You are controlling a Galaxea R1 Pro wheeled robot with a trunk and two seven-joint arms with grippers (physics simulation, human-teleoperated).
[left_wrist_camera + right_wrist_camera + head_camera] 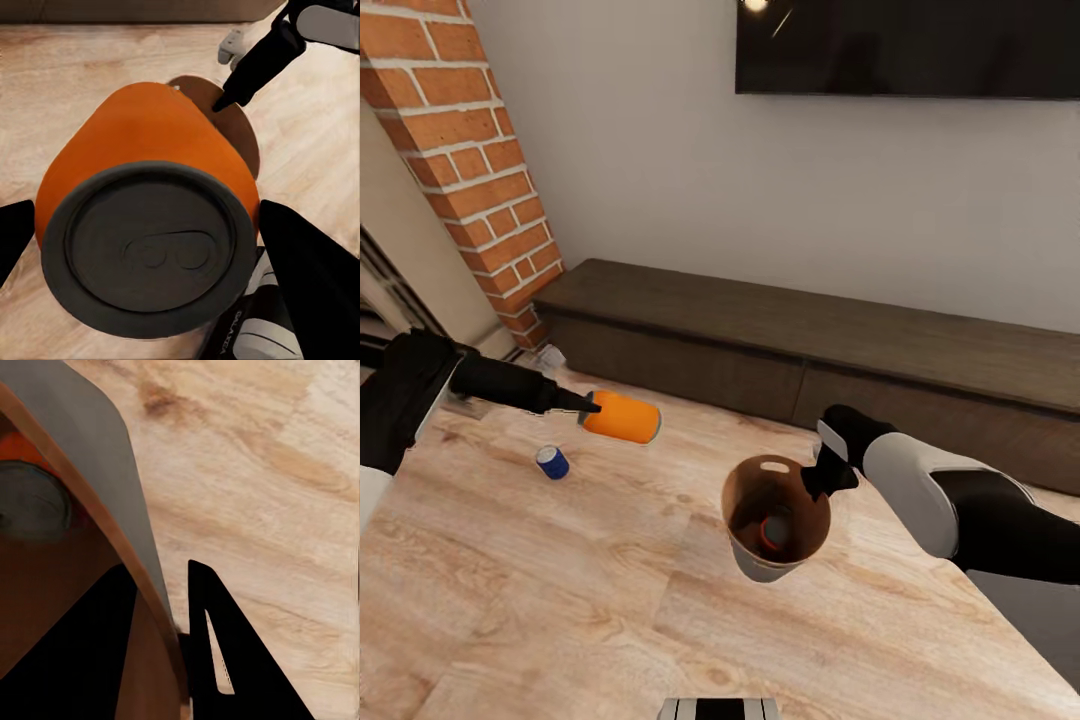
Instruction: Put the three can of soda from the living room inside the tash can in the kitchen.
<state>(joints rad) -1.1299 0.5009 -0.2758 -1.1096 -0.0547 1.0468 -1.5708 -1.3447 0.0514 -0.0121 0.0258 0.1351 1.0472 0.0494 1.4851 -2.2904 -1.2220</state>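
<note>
Above the wood floor [560,600], left jaws clamp the unlabelled orange can [622,417]; right jaws pinch the trash can's [775,520] rim.

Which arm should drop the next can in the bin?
Left. Its end effector already grips the orange can in the air, beside the bin. The right end effector is clamped on the bin's rim, holding it up.

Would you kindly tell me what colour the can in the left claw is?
Bright orange with a dark grey top; the can shows best in the left wrist view.
</note>
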